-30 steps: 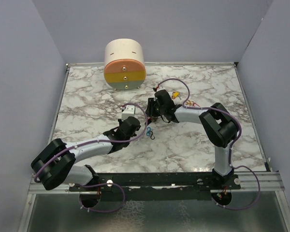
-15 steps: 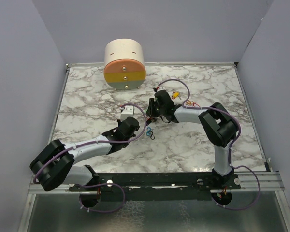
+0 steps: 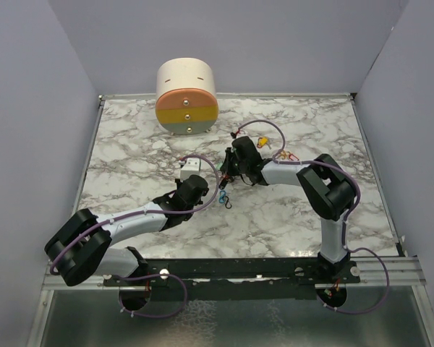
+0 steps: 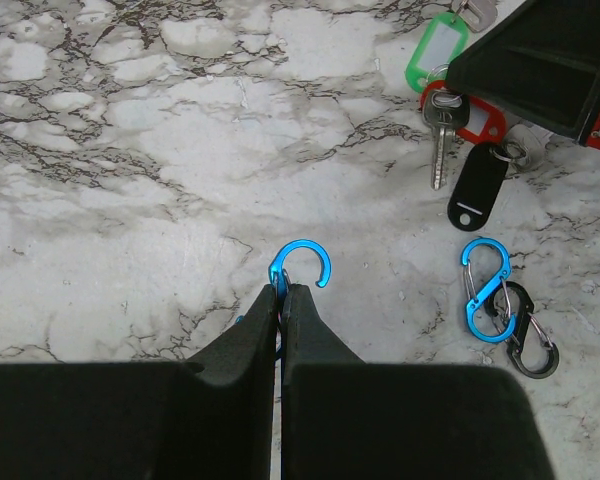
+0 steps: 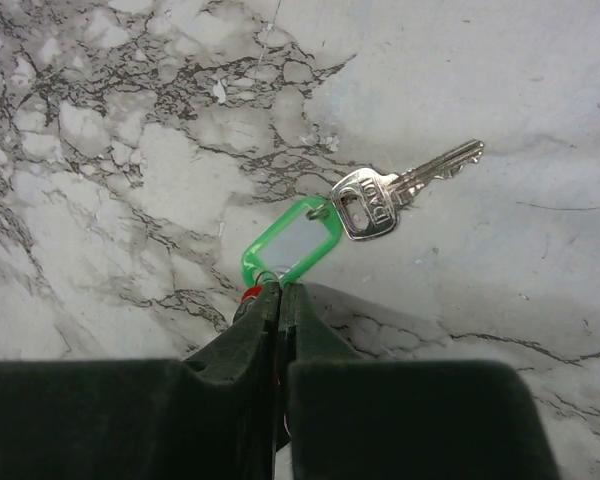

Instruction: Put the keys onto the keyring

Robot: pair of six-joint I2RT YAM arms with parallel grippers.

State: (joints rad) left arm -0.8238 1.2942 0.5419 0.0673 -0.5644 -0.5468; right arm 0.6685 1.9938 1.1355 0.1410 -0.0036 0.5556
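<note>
**Both grippers clenched near mid-desk**

The left gripper pinches a blue open keyring above the marble desk. The right gripper clamps the green tag of a silver key. A red-tagged key and a black tag lie near the keyring.

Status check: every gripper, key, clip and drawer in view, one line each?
left gripper, shut on blue hook
right gripper, shut on green tag
silver key, ringed to green tag, lying flat
red-tagged key, lying flat
blue S-clip, lying flat, touching black S-clip
drawers, shut
</note>
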